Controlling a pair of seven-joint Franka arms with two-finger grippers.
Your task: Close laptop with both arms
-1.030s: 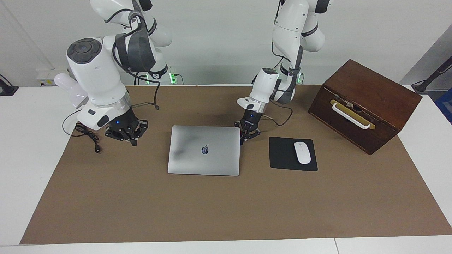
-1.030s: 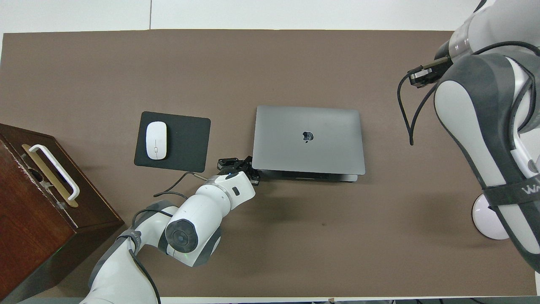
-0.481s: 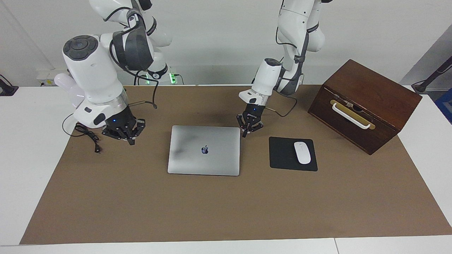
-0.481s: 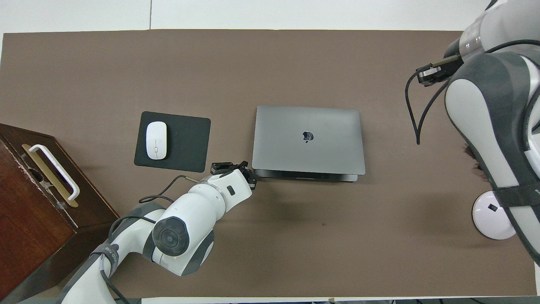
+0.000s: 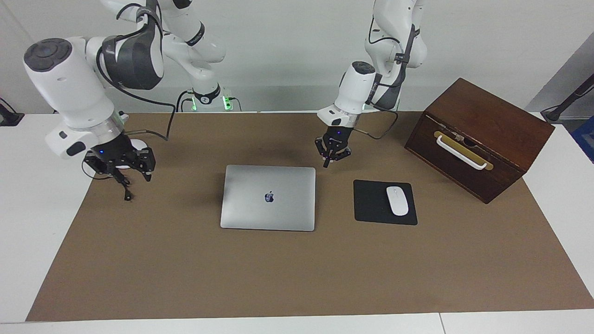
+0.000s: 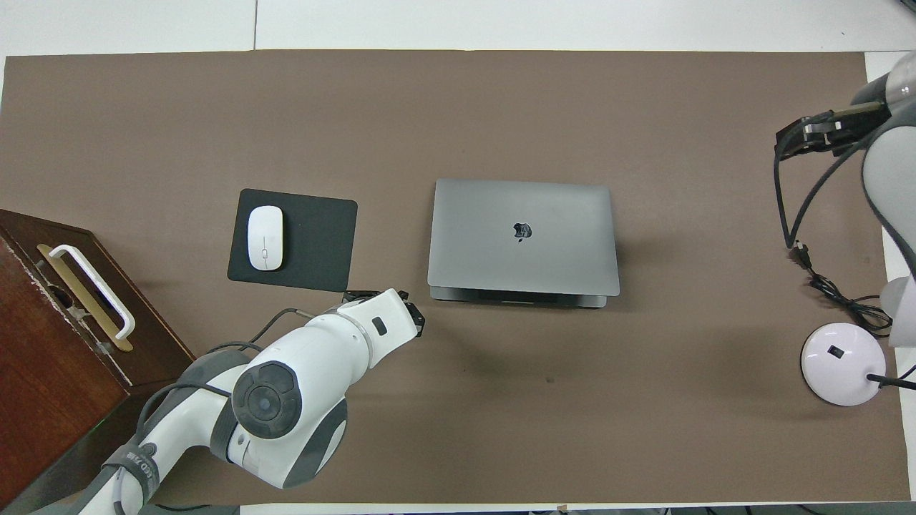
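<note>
The silver-grey laptop (image 5: 268, 197) (image 6: 522, 236) lies flat in the middle of the brown mat with its lid down and the dark logo facing up. My left gripper (image 5: 329, 160) (image 6: 401, 309) hangs shut and empty over the mat. It is just off the laptop's robot-side corner, on the mouse pad's side, and touches nothing. My right gripper (image 5: 123, 169) (image 6: 823, 132) hangs open and empty over the mat's edge at the right arm's end of the table, well away from the laptop.
A black mouse pad (image 5: 371, 204) (image 6: 315, 239) with a white mouse (image 5: 397, 200) (image 6: 265, 237) lies beside the laptop. A brown wooden box (image 5: 478, 139) (image 6: 64, 322) stands at the left arm's end. A white lamp base (image 6: 841, 354) and a black cable (image 5: 125, 190) (image 6: 823, 282) lie under the right arm.
The left gripper has risen and drawn back from the laptop's corner. The right arm has swung out toward its end of the table, and its gripper has opened.
</note>
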